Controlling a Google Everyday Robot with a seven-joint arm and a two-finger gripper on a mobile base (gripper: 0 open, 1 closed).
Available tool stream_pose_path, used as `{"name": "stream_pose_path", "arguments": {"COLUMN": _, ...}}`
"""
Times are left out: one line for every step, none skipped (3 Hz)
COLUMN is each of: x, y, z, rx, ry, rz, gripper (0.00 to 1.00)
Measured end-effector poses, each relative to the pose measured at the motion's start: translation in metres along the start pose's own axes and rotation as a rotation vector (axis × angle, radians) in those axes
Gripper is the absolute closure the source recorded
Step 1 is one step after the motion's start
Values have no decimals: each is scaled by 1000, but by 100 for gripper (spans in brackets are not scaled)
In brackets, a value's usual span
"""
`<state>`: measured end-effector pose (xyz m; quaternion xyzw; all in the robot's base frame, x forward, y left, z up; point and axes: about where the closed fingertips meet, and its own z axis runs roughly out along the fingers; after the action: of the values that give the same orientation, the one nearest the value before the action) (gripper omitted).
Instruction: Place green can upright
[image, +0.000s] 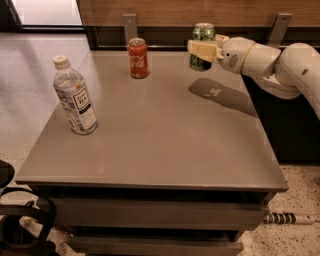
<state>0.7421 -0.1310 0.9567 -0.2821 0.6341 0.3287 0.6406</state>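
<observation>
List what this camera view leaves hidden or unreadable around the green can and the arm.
In the camera view:
- The green can: middle band covered by the end effector clamped on it; markings too small to read.
- The arm: cut off by the right edge, base unseen.
- The water bottle: label print too small.

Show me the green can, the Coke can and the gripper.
green can (203, 33), camera view, upper patterned side.
red Coca-Cola can (138, 61), camera view, label.
gripper (201, 50), camera view, midway between fingertips, shut on green can above the table (150, 150).
</observation>
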Motion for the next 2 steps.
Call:
{"name": "stream_pose_path", "arguments": {"x": 12, "y": 3, "z": 6, "rx": 7, "ry": 31, "rz": -44, "gripper": 100}}
{"name": "stream_pose_path", "arguments": {"x": 29, "y": 5, "z": 12, "rx": 36, "ry": 46, "rz": -55, "gripper": 100}}
